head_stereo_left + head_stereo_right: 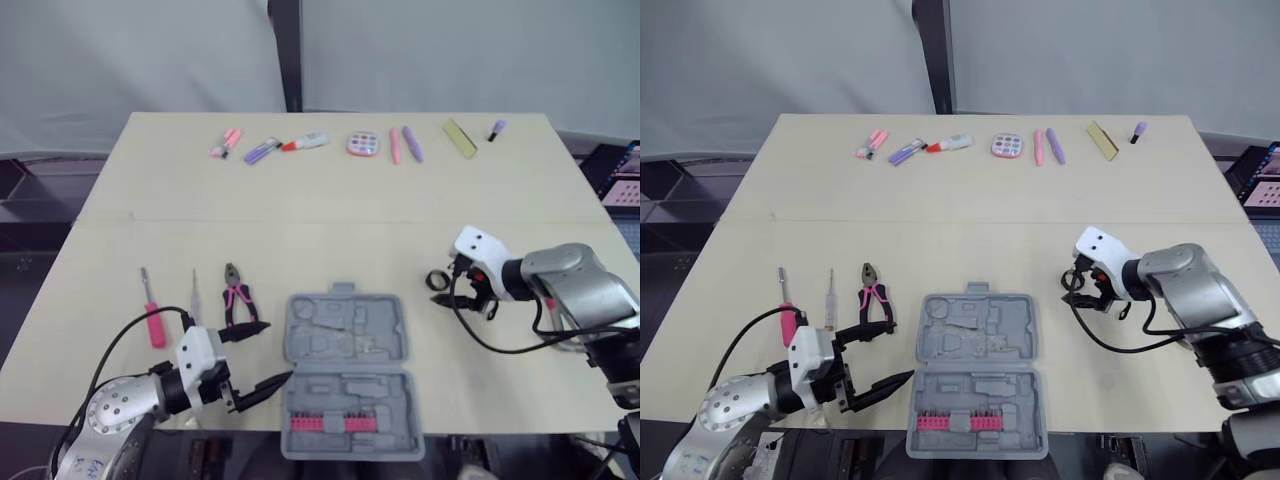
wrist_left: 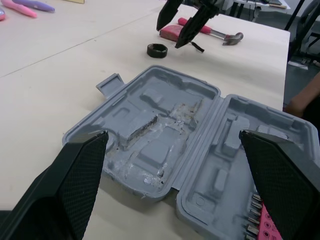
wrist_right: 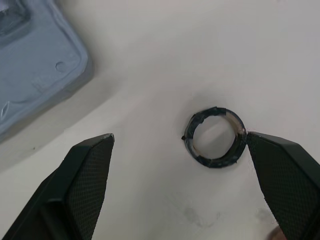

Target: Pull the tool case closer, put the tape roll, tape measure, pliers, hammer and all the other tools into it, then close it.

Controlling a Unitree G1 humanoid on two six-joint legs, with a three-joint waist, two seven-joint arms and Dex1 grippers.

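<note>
Tape roll (image 3: 215, 137) is sitting on bench (image 1: 300, 190); I'm hovering R gripper (image 3: 179, 137) over it, L gripper (image 1: 277, 350) beside open tool case (image 1: 345, 330), both jaws released.

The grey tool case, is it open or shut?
Open: the tool case lies spread flat, both moulded halves facing up, with a pink bit row in the near half.

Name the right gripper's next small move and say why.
Probably shift the right gripper sideways until the tape roll sits midway between its fingers. The gripper is open over the roll, which lies flat close beside one fingertip, so closing now might only push it.
</note>
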